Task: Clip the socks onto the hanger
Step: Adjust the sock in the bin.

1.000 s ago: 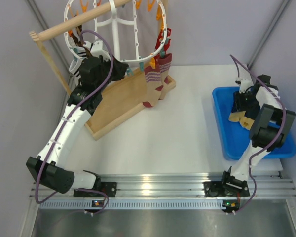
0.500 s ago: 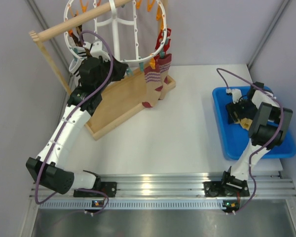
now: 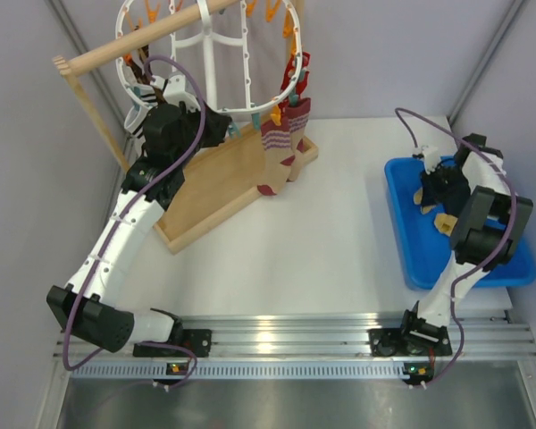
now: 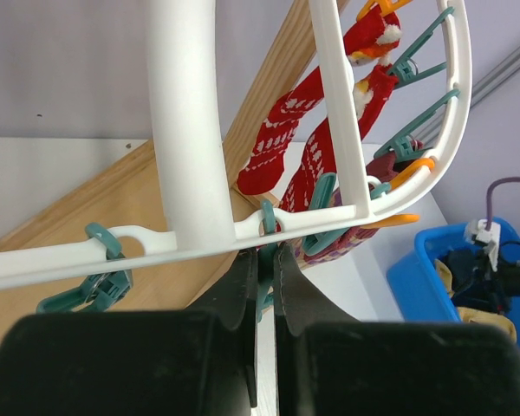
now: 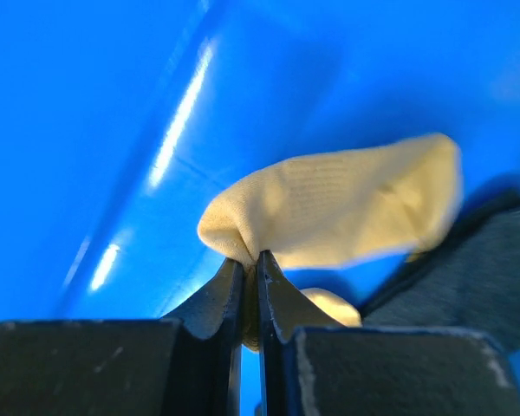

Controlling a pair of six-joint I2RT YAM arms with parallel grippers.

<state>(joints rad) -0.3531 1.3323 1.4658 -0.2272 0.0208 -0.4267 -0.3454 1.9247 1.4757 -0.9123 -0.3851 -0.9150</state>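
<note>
Readable text, labels, brands, numbers or signs: none is showing anywhere in these views, whether on the hanger (image 4: 184, 130), the socks (image 4: 273, 152), the blue bin (image 3: 411, 234) or the wooden base (image 3: 219, 183).

A robot lab cell: plain grey walls (image 3: 22, 268) box in a white desk (image 3: 339, 232), with two arms (image 3: 116, 237) bolted to an aluminium rail (image 3: 295, 338).

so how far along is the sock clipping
Done: a few red patterned socks hang clipped on the hanger. In hand: the right gripper is shut on a pale yellow sock in the blue bin, while the left gripper pinches a teal clip on the rim. Left: carry that sock over and clip it, then the dark sock beside it.
</note>
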